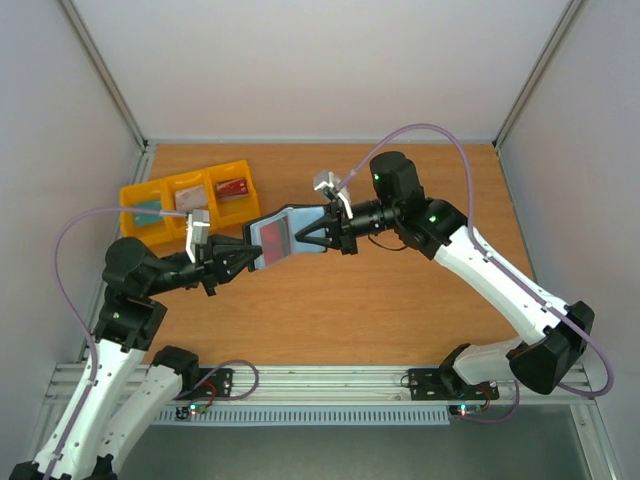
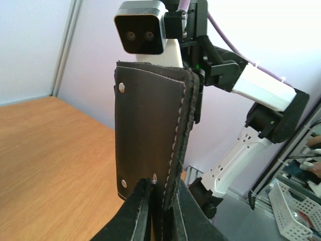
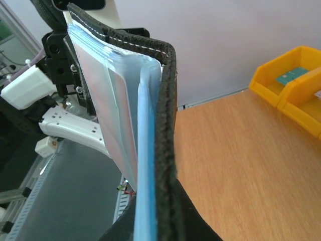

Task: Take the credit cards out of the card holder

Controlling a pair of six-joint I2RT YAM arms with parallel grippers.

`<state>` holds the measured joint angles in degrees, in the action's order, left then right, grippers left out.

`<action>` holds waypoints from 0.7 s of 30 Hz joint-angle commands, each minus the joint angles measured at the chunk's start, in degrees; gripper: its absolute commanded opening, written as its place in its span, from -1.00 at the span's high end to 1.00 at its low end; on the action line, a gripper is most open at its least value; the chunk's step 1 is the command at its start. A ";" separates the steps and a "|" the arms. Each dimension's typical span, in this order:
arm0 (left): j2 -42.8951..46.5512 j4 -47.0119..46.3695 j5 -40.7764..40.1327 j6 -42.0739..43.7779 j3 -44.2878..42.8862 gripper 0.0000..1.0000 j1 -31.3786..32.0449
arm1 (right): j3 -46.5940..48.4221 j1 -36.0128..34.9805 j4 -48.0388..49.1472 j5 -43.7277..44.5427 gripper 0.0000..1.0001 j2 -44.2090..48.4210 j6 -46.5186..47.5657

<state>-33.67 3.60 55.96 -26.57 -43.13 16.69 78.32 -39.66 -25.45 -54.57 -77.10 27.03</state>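
Note:
The card holder (image 1: pixel 285 237) is held open in the air above the table, between both grippers. Its grey-blue inside faces up, and a dark red card (image 1: pixel 273 238) shows in a pocket. My left gripper (image 1: pixel 250 260) is shut on its left edge, my right gripper (image 1: pixel 306 237) on its right edge. In the left wrist view the black stitched outside (image 2: pixel 150 125) rises from my shut left gripper (image 2: pixel 161 203). In the right wrist view my right gripper (image 3: pixel 158 221) pinches the black cover (image 3: pixel 165 125) and blue lining, with a pale card (image 3: pixel 118 115) tucked inside. Other cards are in the yellow bins.
Yellow bins (image 1: pixel 150 189) stand at the back left of the wooden table (image 1: pixel 400 300), holding teal, whitish and red cards; they also show in the right wrist view (image 3: pixel 281 75). Grey walls close in the table on three sides.

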 commanded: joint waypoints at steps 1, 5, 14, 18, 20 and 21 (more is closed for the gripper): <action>0.74 -8.43 5.74 -3.01 0.27 0.97 0.30 | 2.23 0.44 -1.57 -4.37 0.98 -1.41 3.53; 0.55 -11.82 6.25 -4.99 0.87 0.70 0.34 | 4.34 0.56 0.32 -6.81 0.98 -4.15 2.42; 1.61 -9.41 5.33 -4.73 0.65 0.89 0.29 | 5.96 0.59 4.62 -8.40 0.97 -6.80 -0.52; 1.94 -0.99 -3.95 -0.37 0.48 0.64 0.28 | 5.42 0.45 5.46 -7.79 0.98 -5.57 -1.44; 1.81 1.49 -6.78 1.32 0.82 0.49 0.30 | 4.70 0.26 5.76 -6.89 0.98 -4.84 -1.96; 1.78 2.60 -8.01 2.19 0.83 0.47 0.28 | 4.51 0.12 5.84 -6.11 0.98 -4.63 -2.36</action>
<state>-32.16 0.69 54.87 -28.34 -42.63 16.82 82.19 -38.96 -22.24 -61.17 -84.20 26.61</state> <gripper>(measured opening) 0.243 0.067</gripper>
